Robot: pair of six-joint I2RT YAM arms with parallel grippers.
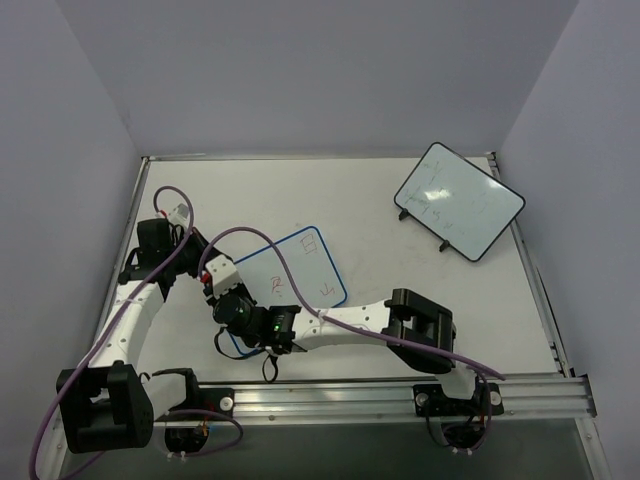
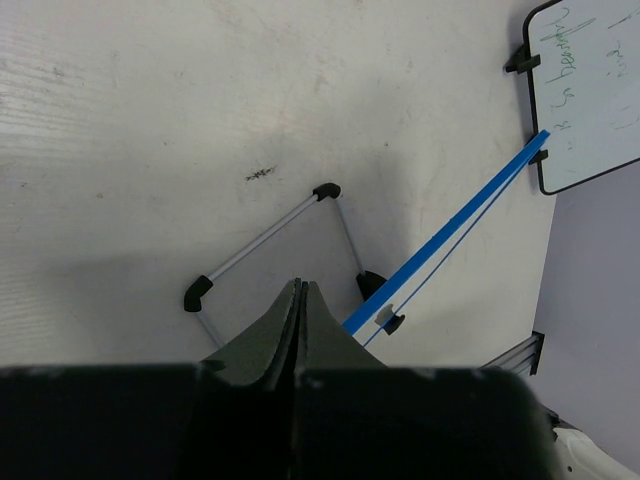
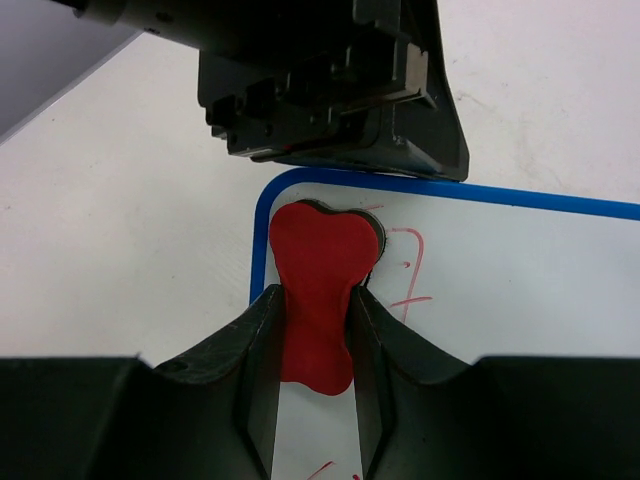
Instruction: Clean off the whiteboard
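Observation:
The blue-rimmed whiteboard [image 1: 300, 262] lies mid-table with red scribbles [image 3: 405, 270] on it. My right gripper [image 3: 314, 292] is shut on a red bone-shaped eraser [image 3: 322, 250] and holds it against the board's corner, just inside the blue rim [image 3: 262, 250]. In the top view the right gripper [image 1: 226, 302] is over the board's far left corner. My left gripper [image 2: 300, 288] is shut with nothing visible between its fingers. It sits at the board's left edge [image 1: 213, 272], and its body shows beyond the rim [image 3: 330, 80]. The left wrist view shows the blue rim [image 2: 450, 230] edge-on and a wire stand [image 2: 270, 232].
A black-rimmed whiteboard [image 1: 460, 200] with faint dark marks stands at the back right, and it also shows in the left wrist view [image 2: 590, 90]. Purple cables [image 1: 290, 275] trail across the blue-rimmed board. A metal rail [image 1: 400, 395] runs along the near edge.

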